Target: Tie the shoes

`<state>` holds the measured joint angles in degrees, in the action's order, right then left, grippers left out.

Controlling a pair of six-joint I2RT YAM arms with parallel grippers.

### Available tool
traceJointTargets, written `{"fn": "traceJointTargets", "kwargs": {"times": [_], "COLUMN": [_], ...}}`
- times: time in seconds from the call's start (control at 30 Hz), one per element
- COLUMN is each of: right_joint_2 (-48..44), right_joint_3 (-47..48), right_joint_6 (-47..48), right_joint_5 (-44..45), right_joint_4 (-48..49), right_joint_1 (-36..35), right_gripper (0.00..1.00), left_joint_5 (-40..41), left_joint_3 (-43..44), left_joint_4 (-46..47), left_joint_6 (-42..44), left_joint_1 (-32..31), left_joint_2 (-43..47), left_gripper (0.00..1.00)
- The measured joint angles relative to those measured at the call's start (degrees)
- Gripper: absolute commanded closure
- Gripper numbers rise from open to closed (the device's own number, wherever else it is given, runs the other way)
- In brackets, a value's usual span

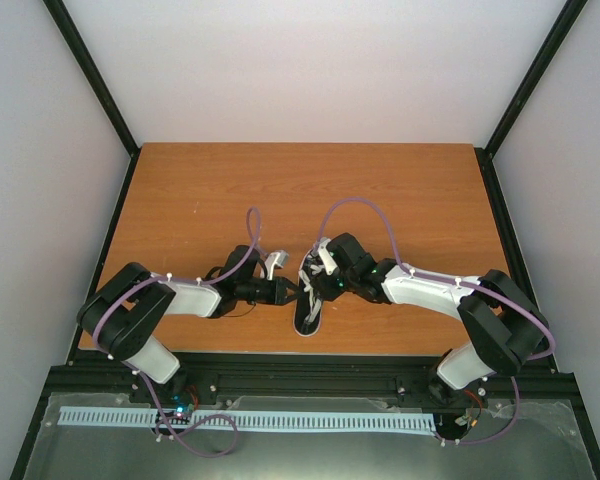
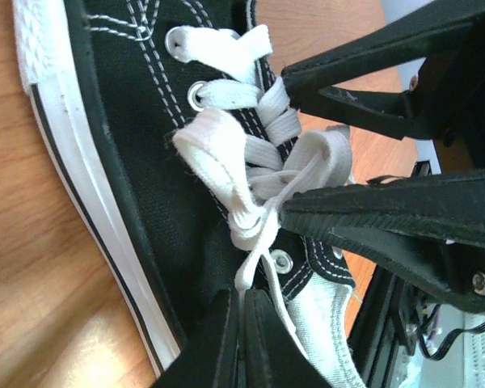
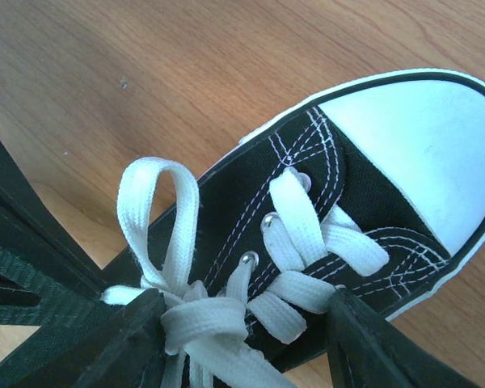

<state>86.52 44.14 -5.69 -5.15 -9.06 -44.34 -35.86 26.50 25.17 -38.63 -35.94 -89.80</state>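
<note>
Black sneaker (image 1: pixel 306 318) on table (image 1: pixel 200 190), white laces (image 3: pixel 295 217) through eyelets (image 3: pixel 248 258)

Overhead; wrists seemingly opposed, sharing sneaker (image 2: pixel 137 162)

light: bright, even | glare: toe cap (image 3: pixel 420 153) washed out | blur: top view soft

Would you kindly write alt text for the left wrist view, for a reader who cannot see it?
The left gripper, shut, pinches a strand of the white laces at the bottom edge, over the black sneaker. The right gripper reaches in from the right, jaws apart, straddling the laces, above a wooden table.
</note>
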Motion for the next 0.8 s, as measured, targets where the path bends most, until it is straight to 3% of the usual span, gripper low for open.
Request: {"fn": "traceJointTargets", "kwargs": {"times": [0.27, 0.43, 0.8], "right_joint_2": [-0.63, -5.88, -11.80], "right_joint_3": [0.00, -0.20, -0.31], "right_joint_6": [-1.68, -3.50, -8.68], "right_joint_5": [-0.48, -3.32, -6.19], "right_joint_4": [-0.11, -0.09, -1.01], "right_joint_1": [0.22, 1.84, 3.96], "right_gripper": [0.27, 0.15, 0.00], "left_joint_5": [2.78, 6.75, 12.41], "left_joint_3": [-0.22, -0.57, -1.88], "left_joint_4": [-2.36, -5.75, -11.61], "left_joint_6": [0.09, 0.02, -0.59], "left_joint_1": [0.00, 0.00, 0.00], "left_joint_2": [1.51, 4.00, 6.38], "left_gripper": [0.99, 0.99, 0.99]}}
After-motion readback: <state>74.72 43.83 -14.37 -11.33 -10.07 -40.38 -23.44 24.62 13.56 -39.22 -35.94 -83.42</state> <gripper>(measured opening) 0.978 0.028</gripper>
